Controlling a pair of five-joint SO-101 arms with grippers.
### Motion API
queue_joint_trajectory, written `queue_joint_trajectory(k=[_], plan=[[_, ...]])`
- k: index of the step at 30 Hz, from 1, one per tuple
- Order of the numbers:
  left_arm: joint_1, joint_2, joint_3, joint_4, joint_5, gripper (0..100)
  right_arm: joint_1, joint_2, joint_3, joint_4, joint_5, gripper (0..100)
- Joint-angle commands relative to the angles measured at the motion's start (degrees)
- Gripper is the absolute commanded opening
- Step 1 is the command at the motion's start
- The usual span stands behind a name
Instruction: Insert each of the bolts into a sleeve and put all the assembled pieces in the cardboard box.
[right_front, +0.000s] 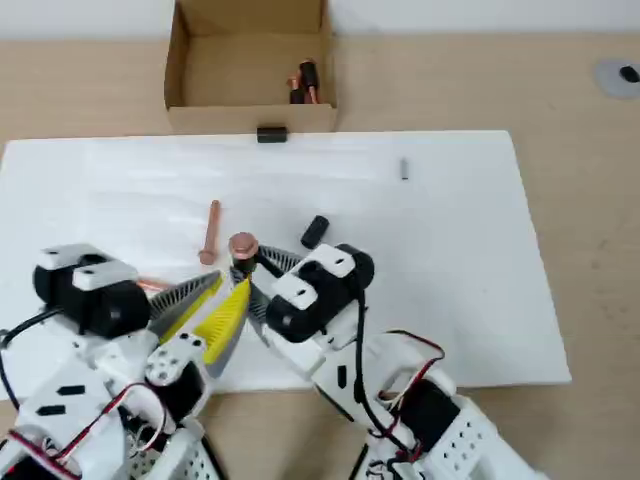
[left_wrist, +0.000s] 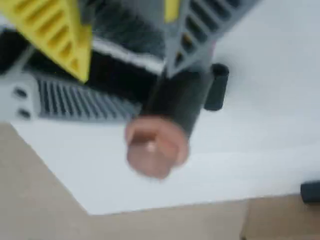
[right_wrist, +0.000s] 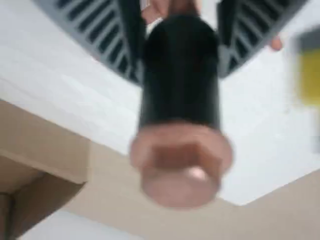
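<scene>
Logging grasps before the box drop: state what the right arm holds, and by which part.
The right gripper holds the black sleeve, jaws pressed on its two sides; the copper bolt head pokes out of its end, untouched.

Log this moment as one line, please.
right gripper shut on sleeve, bolt inserted | left gripper open | loose bolt, loose sleeve on mat | cardboard box holds pieces

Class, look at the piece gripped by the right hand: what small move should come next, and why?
Probably lift the right hand and start carrying its piece toward the cardboard box. The bolt sits with its head against the end of the sleeve, so the pair looks assembled. The box lies just beyond the white sheet, with assembled pieces already inside.
</scene>
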Motion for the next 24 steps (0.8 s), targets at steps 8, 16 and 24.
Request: queue_joint_trajectory(k=[8, 16, 24], plan=[[-19.3, 32.2, -27.6, 21.4, -0.6, 12, 18.1, 21.5, -24.9, 1.9, -0.7, 0.9], [-36.7, 48.4, -32.0, 22.0, -0.6, 11, 25.1, 57.5, -58.2, 2.1, -0.7, 0.9], [-37.3, 48.4, -31.2, 20.7, -3.3, 1, 28.9, 93.3, -88.1, 1.8, -0.7, 0.9]])
